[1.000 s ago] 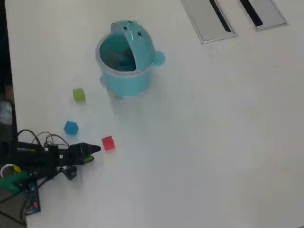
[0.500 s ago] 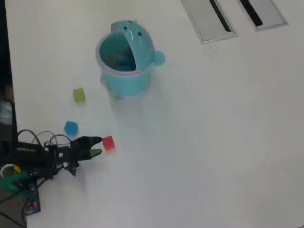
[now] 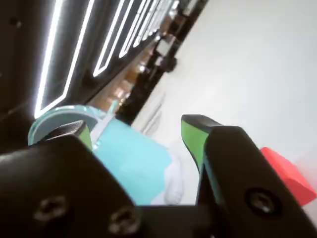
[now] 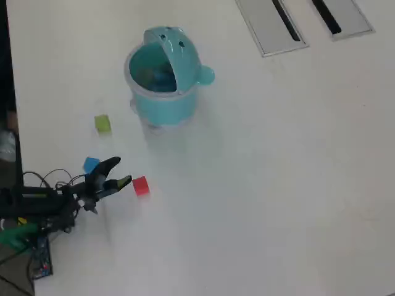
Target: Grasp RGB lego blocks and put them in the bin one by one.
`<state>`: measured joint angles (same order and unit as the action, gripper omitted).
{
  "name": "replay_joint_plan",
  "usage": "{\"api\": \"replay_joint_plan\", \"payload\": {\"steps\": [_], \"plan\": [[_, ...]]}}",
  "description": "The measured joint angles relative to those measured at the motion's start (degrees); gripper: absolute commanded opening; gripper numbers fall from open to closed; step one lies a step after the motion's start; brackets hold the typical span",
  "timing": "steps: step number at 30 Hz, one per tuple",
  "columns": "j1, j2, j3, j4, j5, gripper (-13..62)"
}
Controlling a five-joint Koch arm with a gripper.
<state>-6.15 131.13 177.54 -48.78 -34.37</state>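
Observation:
In the overhead view my gripper (image 4: 121,171) is open, its two green-padded jaws spread just left of the red block (image 4: 141,185). The upper jaw reaches over beside the blue block (image 4: 90,164). Farther up stands the yellow-green block (image 4: 102,123). The teal bin (image 4: 163,92) is at the upper middle, its domed lid tipped back. In the wrist view the open gripper (image 3: 136,130) frames the bin (image 3: 133,158), and nothing is between the fingertips (image 3: 194,136). The red block (image 3: 287,173) lies outside the right jaw.
Two grey slotted panels (image 4: 271,24) are set into the white table at the top right of the overhead view. The arm's cables and base (image 4: 34,213) sit at the table's left edge. Dark furniture and light strips (image 3: 99,44) fill the wrist view's background.
The jaws stayed part open. The gripper has moved up and turned upward in the overhead view, toward the blue block. No block has moved.

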Motion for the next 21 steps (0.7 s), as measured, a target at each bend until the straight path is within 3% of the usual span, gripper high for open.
{"api": "replay_joint_plan", "payload": {"steps": [6, 21], "plan": [[-5.8, 0.0, 0.0, -0.26, -14.94, 32.9], [-5.01, 0.0, 0.0, 10.81, -48.43, 33.0]]}}
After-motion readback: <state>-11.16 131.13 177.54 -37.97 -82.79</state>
